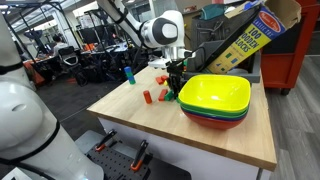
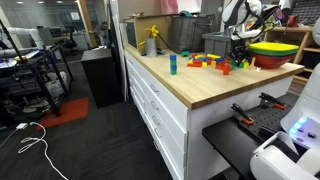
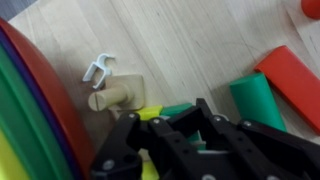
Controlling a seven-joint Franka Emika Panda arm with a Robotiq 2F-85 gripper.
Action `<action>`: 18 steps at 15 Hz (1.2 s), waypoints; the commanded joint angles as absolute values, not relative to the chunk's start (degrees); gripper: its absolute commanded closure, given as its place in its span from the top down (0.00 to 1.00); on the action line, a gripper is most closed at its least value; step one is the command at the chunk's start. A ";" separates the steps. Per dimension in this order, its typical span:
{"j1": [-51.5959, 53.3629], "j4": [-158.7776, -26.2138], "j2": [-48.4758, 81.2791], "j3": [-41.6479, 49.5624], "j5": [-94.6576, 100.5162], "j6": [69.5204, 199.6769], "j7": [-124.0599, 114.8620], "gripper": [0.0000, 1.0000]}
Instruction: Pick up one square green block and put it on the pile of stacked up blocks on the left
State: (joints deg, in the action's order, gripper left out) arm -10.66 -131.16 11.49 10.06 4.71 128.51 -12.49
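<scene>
My gripper (image 1: 176,84) is low over the loose jumble of coloured blocks (image 2: 210,62), right beside the bowls; it also shows in an exterior view (image 2: 240,58). In the wrist view its black fingers (image 3: 196,108) are shut above a small green block (image 3: 178,110), which they partly hide. The slim teal-blue tower of blocks (image 1: 128,73) stands apart near the table's far edge, and it also shows in an exterior view (image 2: 172,64).
Stacked yellow, green and red bowls (image 1: 215,101) sit close beside the gripper, with their rims in the wrist view (image 3: 30,110). A green cylinder (image 3: 257,100), a red block (image 3: 290,78), a yellow block (image 3: 150,114) and a wooden peg piece (image 3: 115,96) lie around the fingers. Two red blocks (image 1: 155,96) lie nearer the table's front.
</scene>
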 commanded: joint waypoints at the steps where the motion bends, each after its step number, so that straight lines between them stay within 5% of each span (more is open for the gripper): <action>1: -10.30 -131.58 10.04 10.84 4.94 128.13 -11.63 0.29; 11: -11.14 -132.50 5.25 12.69 5.97 129.28 -12.42 0.99; 18: -11.18 -132.98 6.61 12.49 4.89 128.18 -12.11 1.00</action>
